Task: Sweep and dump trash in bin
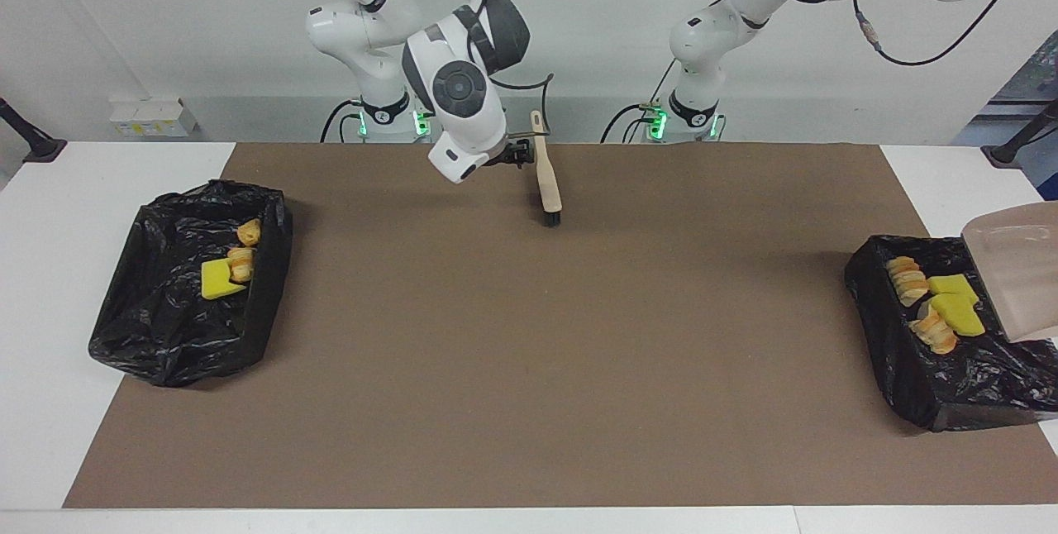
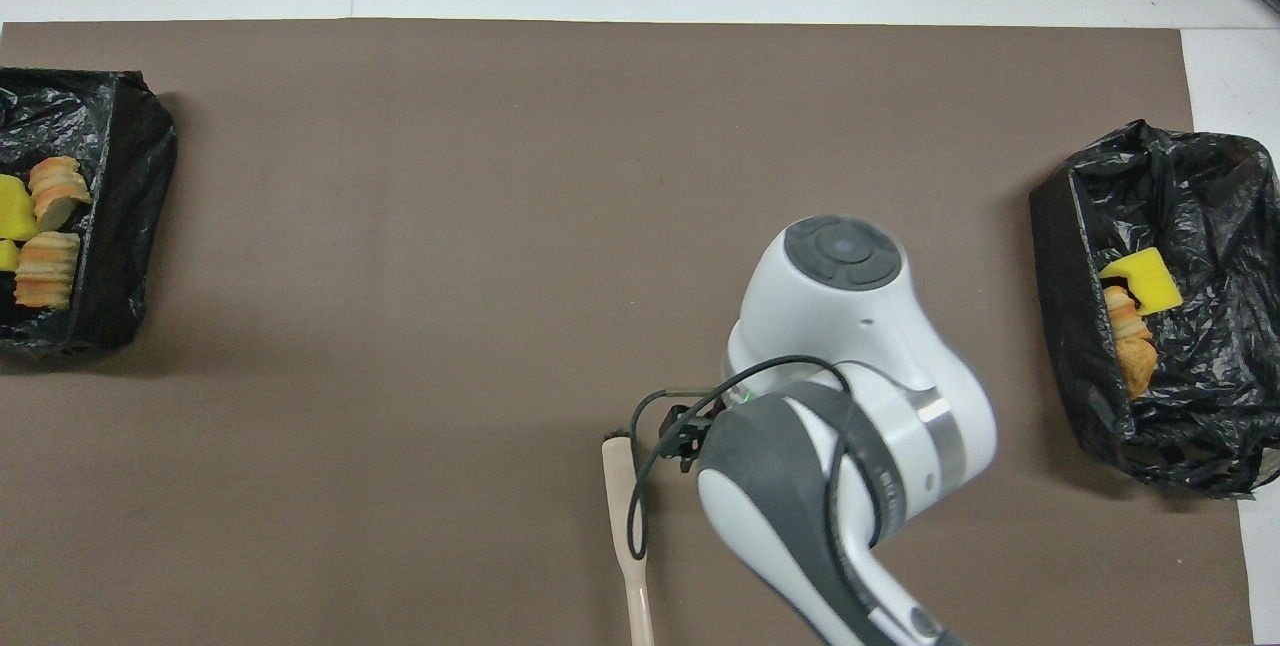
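The beige dustpan [image 1: 1012,274] hangs steeply tipped over the black-lined bin [image 1: 876,336] at the left arm's end of the table. It shows no trash on it. The hand that holds it is out of view. Trash [image 1: 950,311] lies in this bin [image 2: 120,226]: yellow sponge chunks and beige-orange bits [image 2: 45,271]. The wooden brush [image 1: 547,183] rests bristles-down on the mat near the robots, its handle [image 2: 628,536] leaning toward them. My right gripper [image 1: 519,155] points mostly down, open, fingertips clear of the handle [image 2: 680,436].
A second black-lined bin [image 1: 149,327] stands at the right arm's end and holds a yellow sponge chunk [image 1: 216,279] and orange-beige bits [image 2: 1130,346]. A brown mat [image 1: 529,369] covers the table between the bins.
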Controlling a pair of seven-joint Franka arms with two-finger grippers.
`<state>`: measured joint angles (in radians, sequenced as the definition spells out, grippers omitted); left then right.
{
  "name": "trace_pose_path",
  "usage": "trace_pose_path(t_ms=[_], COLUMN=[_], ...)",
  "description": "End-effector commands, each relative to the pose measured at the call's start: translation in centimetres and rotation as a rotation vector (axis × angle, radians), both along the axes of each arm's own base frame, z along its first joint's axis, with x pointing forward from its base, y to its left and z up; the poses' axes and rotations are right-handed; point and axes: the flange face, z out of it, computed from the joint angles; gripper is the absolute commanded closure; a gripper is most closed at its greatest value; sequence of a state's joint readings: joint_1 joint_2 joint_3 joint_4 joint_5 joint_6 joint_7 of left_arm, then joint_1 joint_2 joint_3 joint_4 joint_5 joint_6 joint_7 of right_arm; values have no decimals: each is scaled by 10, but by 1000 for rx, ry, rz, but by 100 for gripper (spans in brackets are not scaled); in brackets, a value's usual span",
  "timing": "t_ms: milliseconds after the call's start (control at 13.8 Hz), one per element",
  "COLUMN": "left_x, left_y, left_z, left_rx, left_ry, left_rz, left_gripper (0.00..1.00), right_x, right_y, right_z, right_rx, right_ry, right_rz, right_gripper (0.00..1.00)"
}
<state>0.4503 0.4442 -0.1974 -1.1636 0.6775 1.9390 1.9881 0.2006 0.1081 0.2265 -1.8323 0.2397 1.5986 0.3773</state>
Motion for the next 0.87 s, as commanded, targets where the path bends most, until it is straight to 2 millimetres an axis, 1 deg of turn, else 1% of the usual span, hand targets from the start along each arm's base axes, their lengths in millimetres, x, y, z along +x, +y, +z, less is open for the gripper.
trace_pose_path(t_ms=[0, 145, 362, 507, 580, 652, 725, 797], left_x=[-12, -12, -13, -20, -24, -30, -36, -41], left_y=[-55, -98, -160, -217, -252, -284, -312, -334], left_z=[-21, -43, -83, -114, -129, -140, -150, -155], left_rx=[-83, -123, -226, -276, -284, -296, -327, -368], left_ry=[46, 77, 74, 47, 25, -2, -9, -10], left_rz=[4, 7, 139, 273, 330, 389, 439, 490], left_gripper=[100, 100, 100, 100, 100, 100, 100, 100], right_x=[32, 53, 68, 71, 72, 72, 73, 73], right_y=[-47, -89, -132, -156, -163, -164, -169, -173], right_z=[27, 44, 66, 70, 70, 70, 71, 72], right_rx=[13, -4, -33, -58, -67, -70, -80, -96], right_ry=[-79, -146, -210, -217, -218, -218, -220, -225], right_rz=[74, 117, 142, 122, 113, 113, 108, 108], right_gripper=[0, 0, 0, 0, 0, 0, 0, 0])
